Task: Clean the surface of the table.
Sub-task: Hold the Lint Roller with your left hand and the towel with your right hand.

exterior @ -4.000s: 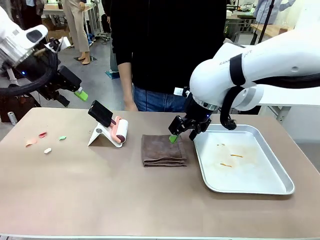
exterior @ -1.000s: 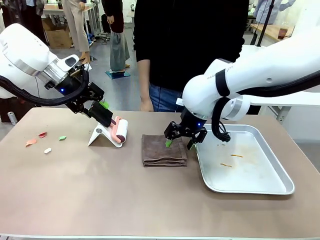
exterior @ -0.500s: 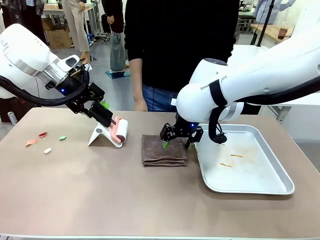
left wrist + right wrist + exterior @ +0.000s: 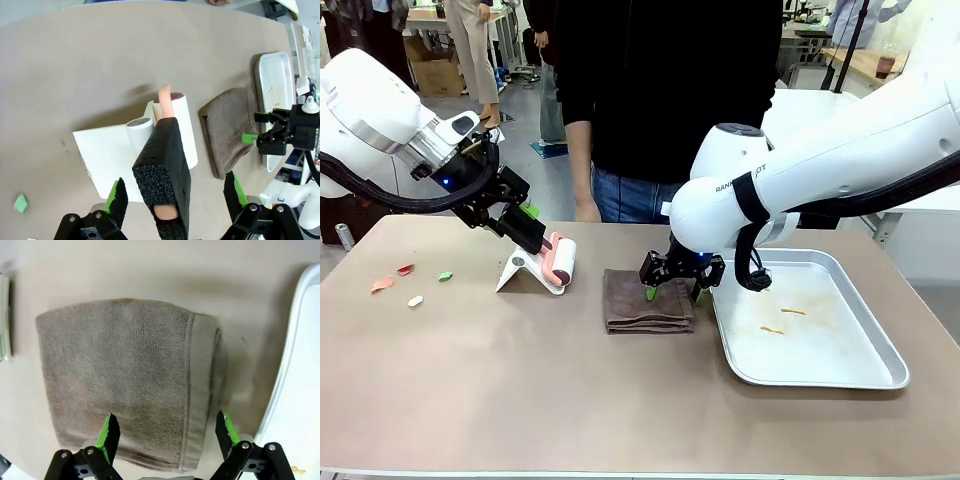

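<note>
Spread left pincer (image 4: pixel 175 196) straddles the roller handle (image 4: pixel 162 175); spread right pincer (image 4: pixel 672 291) hovers over the cloth (image 4: pixel 632 310), at the tray's (image 4: pixel 820 254) nine o'clock; closing both looks next.

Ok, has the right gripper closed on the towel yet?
No, the right gripper stands open, its fingers spread wide over the towel without pinching it.

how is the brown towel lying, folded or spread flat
Folded: the towel lies as a compact square, with layered edges stacked along its side.
</note>
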Robot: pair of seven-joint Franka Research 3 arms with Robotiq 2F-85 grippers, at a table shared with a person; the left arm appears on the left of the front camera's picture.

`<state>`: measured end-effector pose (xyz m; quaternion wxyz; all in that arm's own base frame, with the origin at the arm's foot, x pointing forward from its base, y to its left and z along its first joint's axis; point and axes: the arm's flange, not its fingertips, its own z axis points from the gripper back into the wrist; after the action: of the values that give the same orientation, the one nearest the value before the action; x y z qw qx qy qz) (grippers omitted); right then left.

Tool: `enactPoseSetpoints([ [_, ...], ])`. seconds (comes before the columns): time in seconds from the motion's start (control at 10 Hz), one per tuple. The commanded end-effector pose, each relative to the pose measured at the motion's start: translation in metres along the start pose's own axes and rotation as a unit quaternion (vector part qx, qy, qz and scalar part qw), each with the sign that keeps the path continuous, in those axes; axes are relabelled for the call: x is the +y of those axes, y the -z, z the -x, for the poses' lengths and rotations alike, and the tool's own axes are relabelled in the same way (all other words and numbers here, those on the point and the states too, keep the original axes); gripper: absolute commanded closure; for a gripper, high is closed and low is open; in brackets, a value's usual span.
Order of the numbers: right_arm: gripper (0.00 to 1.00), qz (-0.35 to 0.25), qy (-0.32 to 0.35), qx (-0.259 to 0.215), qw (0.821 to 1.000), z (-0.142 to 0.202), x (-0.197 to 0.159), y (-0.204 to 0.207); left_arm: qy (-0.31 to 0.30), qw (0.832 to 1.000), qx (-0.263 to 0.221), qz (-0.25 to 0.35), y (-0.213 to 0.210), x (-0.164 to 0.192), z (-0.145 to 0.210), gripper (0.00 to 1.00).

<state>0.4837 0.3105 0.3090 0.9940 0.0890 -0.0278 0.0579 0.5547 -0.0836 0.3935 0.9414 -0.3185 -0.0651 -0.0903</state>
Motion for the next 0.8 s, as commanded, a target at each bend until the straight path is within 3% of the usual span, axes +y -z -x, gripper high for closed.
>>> enactPoseSetpoints([
  [0.0, 0.00, 0.024, 0.014, 0.002, 1.000, -0.0081, 0.0095, 0.0043, 0.012, 1.000, 0.004, 0.004, 0.0002, 0.0015, -0.0002, 0.00],
  [0.7, 0.00, 0.032, 0.010, 0.011, 0.999, -0.0138, 0.0109, 0.0061, 0.014, 1.000, 0.009, 0.006, 0.0024, 0.0029, -0.0018, 0.00],
])
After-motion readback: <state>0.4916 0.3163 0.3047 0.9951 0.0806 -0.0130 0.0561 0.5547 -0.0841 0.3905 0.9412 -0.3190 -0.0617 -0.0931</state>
